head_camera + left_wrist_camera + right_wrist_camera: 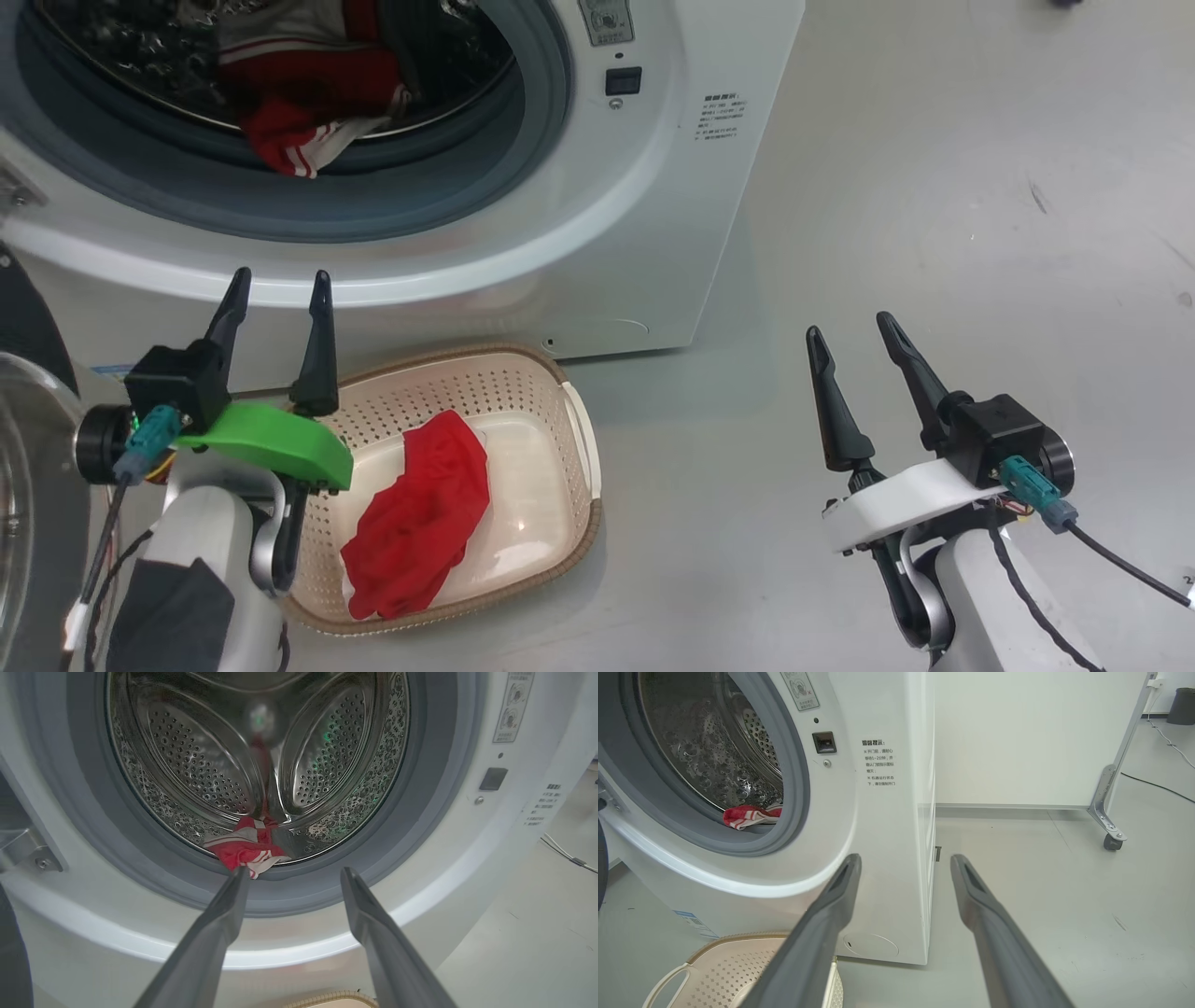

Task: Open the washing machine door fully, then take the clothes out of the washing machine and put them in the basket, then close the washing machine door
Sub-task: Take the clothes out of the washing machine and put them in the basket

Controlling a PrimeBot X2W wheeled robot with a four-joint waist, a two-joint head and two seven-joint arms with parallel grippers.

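- the left pincer (283, 274) hangs at the far-left corner of the basket, its two dark fingers spread wide with nothing between them. the right pincer (848, 325) is well off to the right over bare floor (934, 187), just as wide and just as empty.
- the basket (586, 448) sits on the floor close against the foot of the washing machine. a plain red garment (420, 523) lies crumpled inside, draped up the near wall.
- the washing machine door (23, 327) is swung out at the far left edge. only a slice of it shows, but it looks fully open.
- in the washing machine (653, 233) a striped garment (299, 140), red with white trim, lies at the bottom front of the drum (201, 765), one fold spilling onto the grey seal (448, 187).
- handling, as a judgement: the cloth is light, limp and not fragile. it will probably sag and trail when lifted, and could drag on the seal lip.
- the best hold looks to be the bunched fold at the lip, pinching a thick wad rather than a single layer, then lifting up and clear of the seal before crossing to the basket.
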